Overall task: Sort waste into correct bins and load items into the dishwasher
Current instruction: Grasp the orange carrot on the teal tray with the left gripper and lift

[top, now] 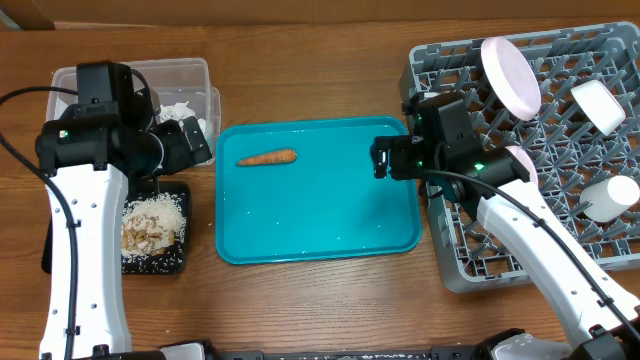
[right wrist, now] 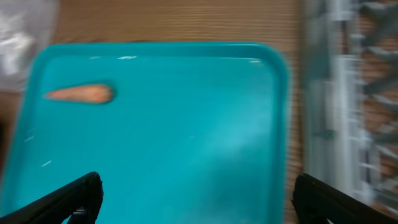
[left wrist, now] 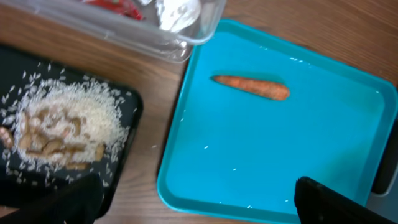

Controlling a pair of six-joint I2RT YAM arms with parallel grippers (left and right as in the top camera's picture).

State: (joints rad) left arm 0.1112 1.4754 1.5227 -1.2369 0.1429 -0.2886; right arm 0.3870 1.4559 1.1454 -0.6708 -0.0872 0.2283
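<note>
Teal tray (top: 318, 190) is centred on the wooden counter (top: 330, 300). One carrot (top: 267, 157) is lying on its far left part, touched by neither hand.

The left hand (left wrist: 196, 186) is positioned just left of the tray, beside the tub (top: 190, 75). Its fingers (left wrist: 329, 202) are spread wide apart, with nothing gripped. The right hand (right wrist: 198, 183) is positioned over the right edge of the tray, beside the rack (top: 560, 240). It is likewise spread wide and is carrying nothing.

Tissue (left wrist: 177, 12) and a red wrapper (left wrist: 115, 5) are contained in the tub. Scraps (top: 152, 225) are piled in the black bin (top: 155, 265), near the tub on the left.

A plate (top: 510, 75) is stood on edge in the far part of the rack. A cup (top: 598, 105) and a bowl (top: 610, 198) are seated to its right.
</note>
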